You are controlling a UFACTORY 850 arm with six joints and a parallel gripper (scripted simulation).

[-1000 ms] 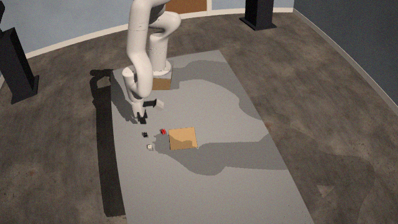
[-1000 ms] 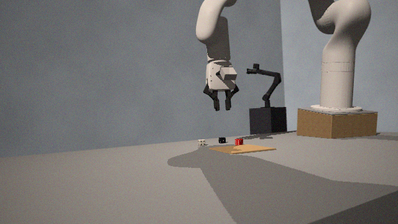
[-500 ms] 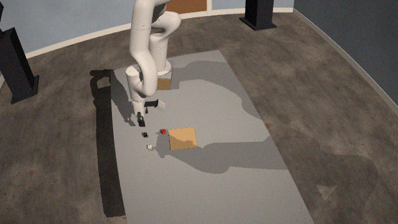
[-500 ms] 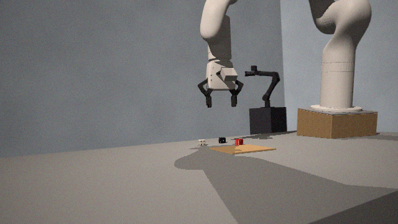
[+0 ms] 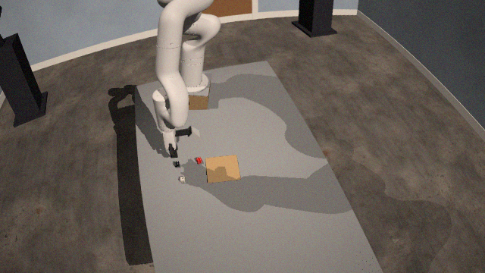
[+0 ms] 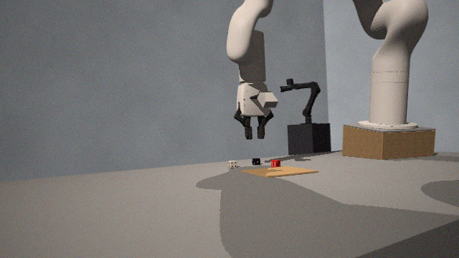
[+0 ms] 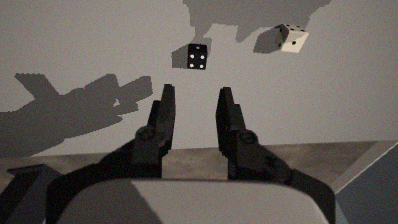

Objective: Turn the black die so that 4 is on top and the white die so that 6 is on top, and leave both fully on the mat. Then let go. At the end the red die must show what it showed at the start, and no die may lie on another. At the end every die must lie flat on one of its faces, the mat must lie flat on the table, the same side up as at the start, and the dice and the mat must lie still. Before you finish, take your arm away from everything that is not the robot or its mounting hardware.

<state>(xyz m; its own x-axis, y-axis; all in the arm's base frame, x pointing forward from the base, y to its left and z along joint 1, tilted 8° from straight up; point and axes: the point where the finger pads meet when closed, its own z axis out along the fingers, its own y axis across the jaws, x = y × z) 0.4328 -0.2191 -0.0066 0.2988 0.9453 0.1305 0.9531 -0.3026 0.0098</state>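
Note:
The black die point(image 5: 176, 164) lies on the grey table left of the tan mat point(image 5: 223, 168); in the wrist view point(image 7: 197, 56) it shows four pips on top. It also shows in the exterior view point(image 6: 256, 161). The white die point(image 5: 182, 179) lies nearer the front, off the mat, and appears in the wrist view point(image 7: 293, 39). The red die point(image 5: 198, 160) sits just off the mat's left edge. My gripper point(image 6: 254, 134) point(image 7: 196, 99) hangs well above the table, a little behind the black die, fingers partly open with nothing between them.
The arm's base stands on a tan block point(image 5: 198, 101) at the back of the table. The table's left edge point(image 5: 138, 171) runs close to the dice. Dark pedestals point(image 5: 314, 17) stand on the floor beyond.

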